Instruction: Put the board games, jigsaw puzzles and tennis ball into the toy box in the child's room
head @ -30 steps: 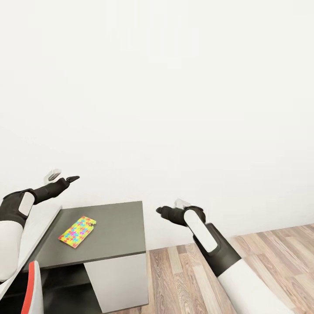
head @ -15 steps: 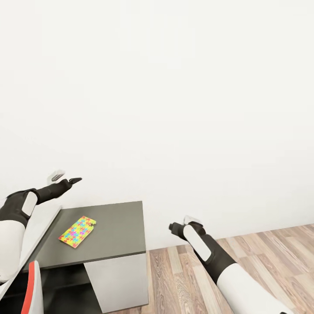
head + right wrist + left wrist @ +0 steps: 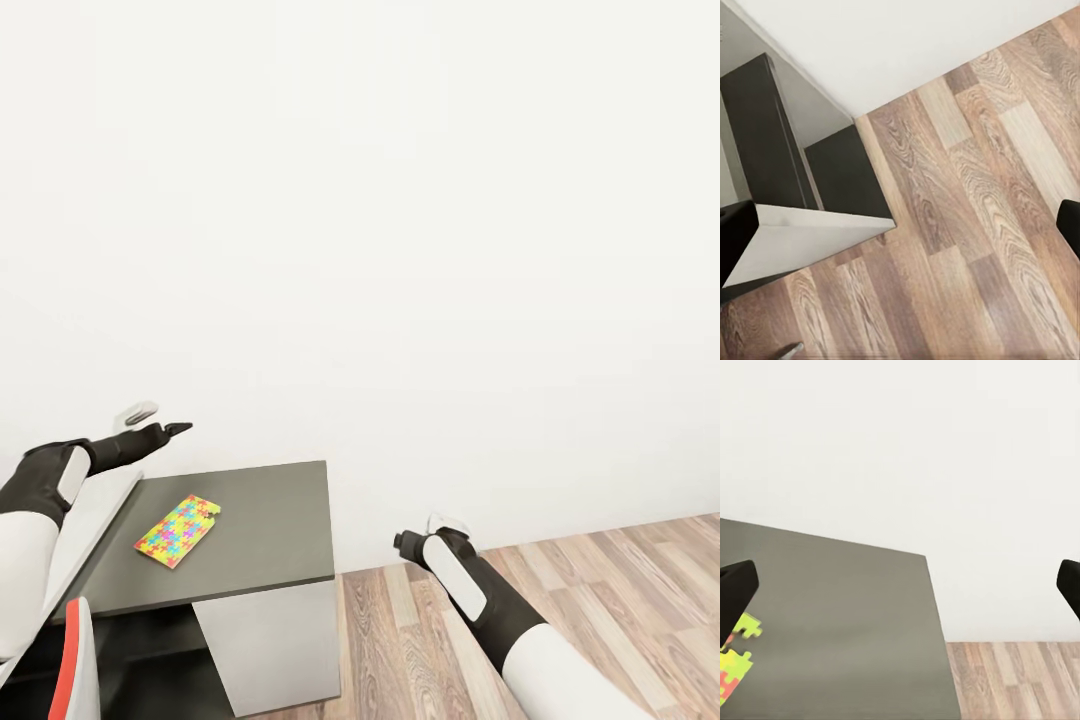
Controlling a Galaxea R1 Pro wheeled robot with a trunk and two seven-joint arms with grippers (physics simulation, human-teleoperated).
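Note:
One jigsaw puzzle of bright yellow, pink, green and blue pieces lies flat on the dark grey cabinet top; its corner also shows in the left wrist view. A strip of the pale table borders the cabinet on the left. My left gripper hovers above the cabinet's back left corner, open and empty. My right gripper hangs low to the right of the cabinet, over the floor, open and empty. The toy box, board games, tennis ball and bed are out of view.
A plain white wall stands right behind the cabinet. Wood floor stretches to the right of it. The cabinet's pale side panel and its dark underside lie beside my right arm. A white-and-red edge sits at the bottom left.
My right arm has dropped and pulled back, its gripper now lower and nearer the floor. My left gripper has sunk slightly and edged right. The puzzle has not moved.

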